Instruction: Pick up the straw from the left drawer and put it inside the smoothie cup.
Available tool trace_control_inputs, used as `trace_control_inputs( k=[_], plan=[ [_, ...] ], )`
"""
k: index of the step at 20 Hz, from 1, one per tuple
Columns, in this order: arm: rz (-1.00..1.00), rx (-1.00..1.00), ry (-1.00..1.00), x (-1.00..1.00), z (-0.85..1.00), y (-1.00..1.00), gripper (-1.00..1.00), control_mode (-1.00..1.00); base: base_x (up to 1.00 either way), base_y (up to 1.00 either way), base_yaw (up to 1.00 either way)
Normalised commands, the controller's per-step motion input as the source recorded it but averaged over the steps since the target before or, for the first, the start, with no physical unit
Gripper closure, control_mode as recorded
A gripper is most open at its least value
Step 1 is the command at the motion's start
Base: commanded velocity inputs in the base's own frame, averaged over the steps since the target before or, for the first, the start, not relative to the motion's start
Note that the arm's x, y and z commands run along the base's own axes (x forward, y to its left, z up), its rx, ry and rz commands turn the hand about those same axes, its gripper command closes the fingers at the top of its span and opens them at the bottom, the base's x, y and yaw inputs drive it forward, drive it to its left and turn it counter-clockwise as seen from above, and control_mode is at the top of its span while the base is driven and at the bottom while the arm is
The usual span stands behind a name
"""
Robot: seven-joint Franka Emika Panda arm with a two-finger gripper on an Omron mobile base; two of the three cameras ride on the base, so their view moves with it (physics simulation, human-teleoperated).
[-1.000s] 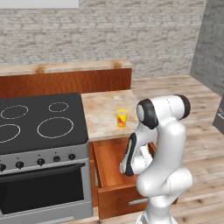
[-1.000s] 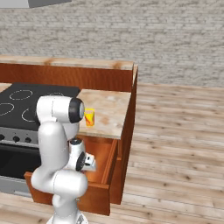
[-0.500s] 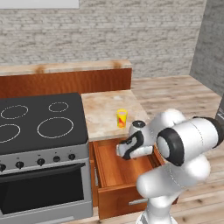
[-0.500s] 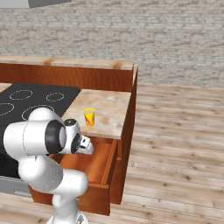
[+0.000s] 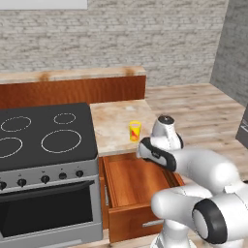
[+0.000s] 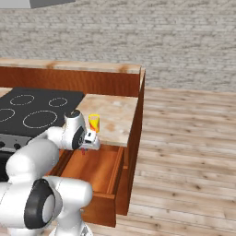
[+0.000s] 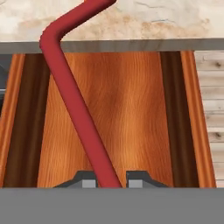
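Now the gripper (image 7: 110, 178) pinches the straw (image 7: 74, 105) by its lower end above the open drawer (image 5: 133, 181), short of the cup (image 5: 134, 131) on the worktop (image 5: 114, 121), presumably so the free end can drop in.

A pale, marbled stone bench (image 5: 114, 127) is seen between a black four-ring stove top (image 5: 46, 137) and a wooden plank floor (image 5: 193, 109); its surface is also shown in the right base view (image 6: 117, 115). A small yellow tapered cup with a red-orange diagonal mark (image 5: 134, 131) is stood upright on the bench, near its front edge (image 6: 94, 122). Below that edge, a wide, shallow orange-brown wooden drawer (image 5: 137, 183) is pulled out open (image 6: 94, 167). Its bare wooden bottom (image 7: 131, 127) is seen in the hand view, under the bench's front lip (image 7: 144, 45).
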Motion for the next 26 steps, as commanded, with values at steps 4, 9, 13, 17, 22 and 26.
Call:
trace_control_inputs(
  k=[4, 9, 13, 17, 22, 26],
  plan=[
    [0.09, 0.03, -0.11, 0.00, 1.00, -0.09, 1.00, -1.00, 0.00, 0.00, 0.00],
    [0.17, 0.04, -0.15, 0.01, 0.97, 0.00, 1.00, -1.00, 0.00, 0.00, 0.00],
    [0.21, 0.14, -0.11, 0.18, 0.71, -0.06, 1.00, -1.00, 0.00, 0.00, 0.00],
    [0.26, 0.23, -0.06, 0.33, 0.57, -0.17, 1.00, -1.00, 0.00, 0.00, 0.00],
    [0.25, 0.28, -0.01, 0.48, 0.41, -0.11, 1.00, -1.00, 0.00, 0.00, 0.00],
    [0.17, 0.30, 0.00, 0.52, 0.26, -0.01, 1.00, -1.00, 0.00, 0.00, 0.00]
  ],
)
